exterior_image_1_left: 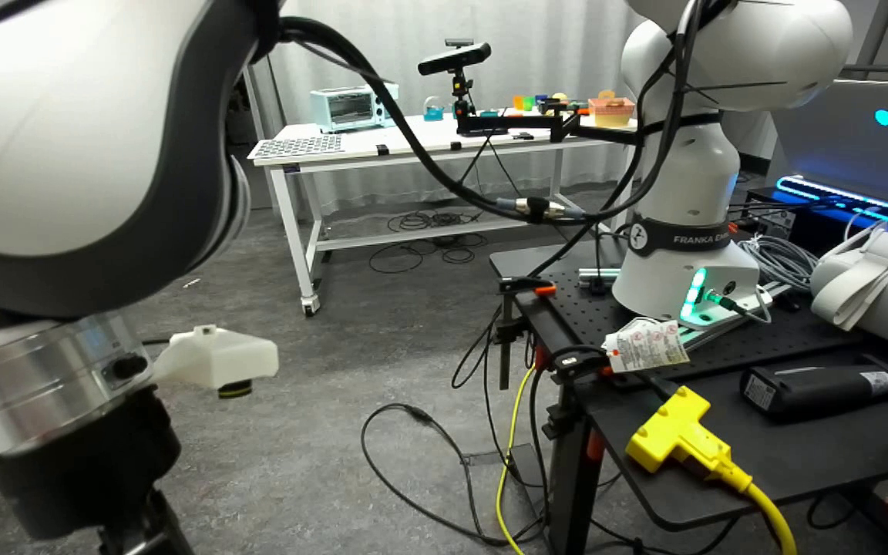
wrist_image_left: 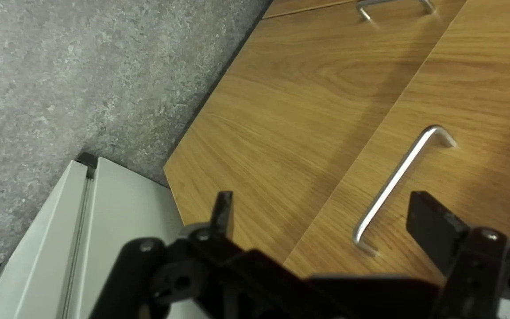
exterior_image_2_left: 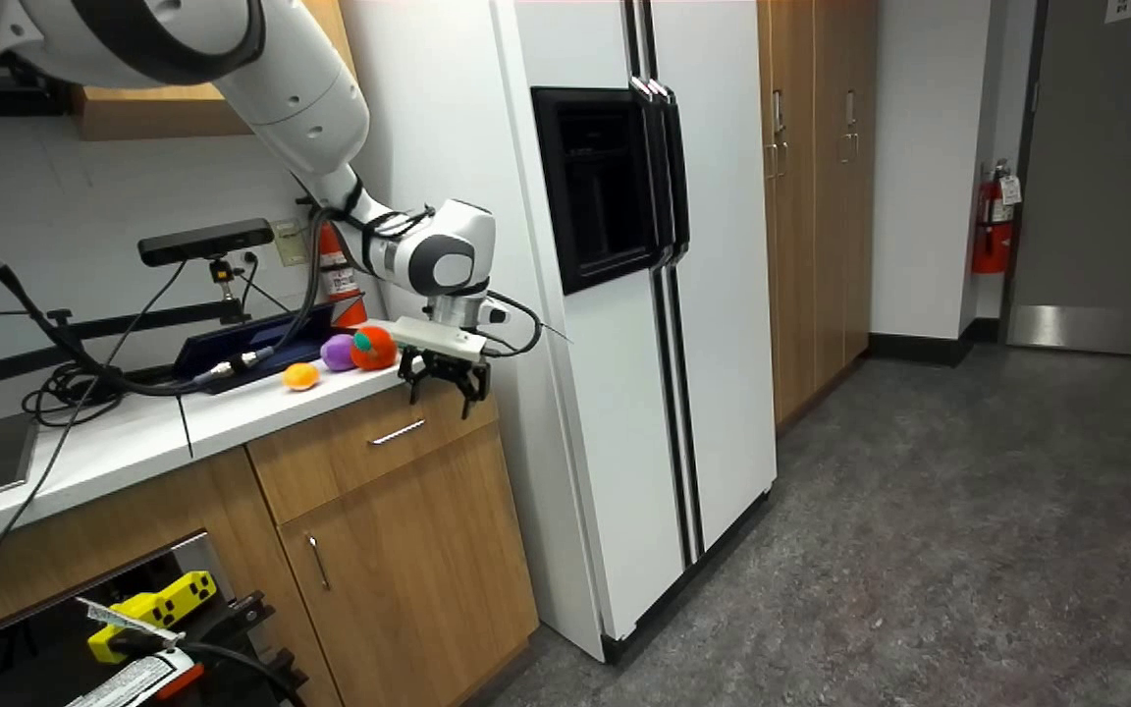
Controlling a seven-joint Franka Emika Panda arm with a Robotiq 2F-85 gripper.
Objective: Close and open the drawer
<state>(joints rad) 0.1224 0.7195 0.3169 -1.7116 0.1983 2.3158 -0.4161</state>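
In front of the drawer [exterior_image_2_left: 335,469], noted end effector [wrist_image_left: 322,199] released, with jaws wide apart. In the wrist view, saw metal handle [wrist_image_left: 394,179] framed between the fingers [wrist_image_left: 432,226], apart from both. Found drawer closed, directly below the white bench [exterior_image_2_left: 237,417]. Farther out, logged red-orange round item [exterior_image_2_left: 379,352] atop the bench, then white refrigerator [exterior_image_2_left: 615,393] alongside.

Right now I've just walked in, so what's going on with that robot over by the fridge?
A robot arm has its claw open near a wooden drawer under the white counter, beside the fridge. The drawer looks shut, and nothing is in the claw's grip. In the wrist view, part of the drawer's handle shows between the spread fingers, but they aren't clamped on it. Pulling the drawer open may come next, though that's only a guess.
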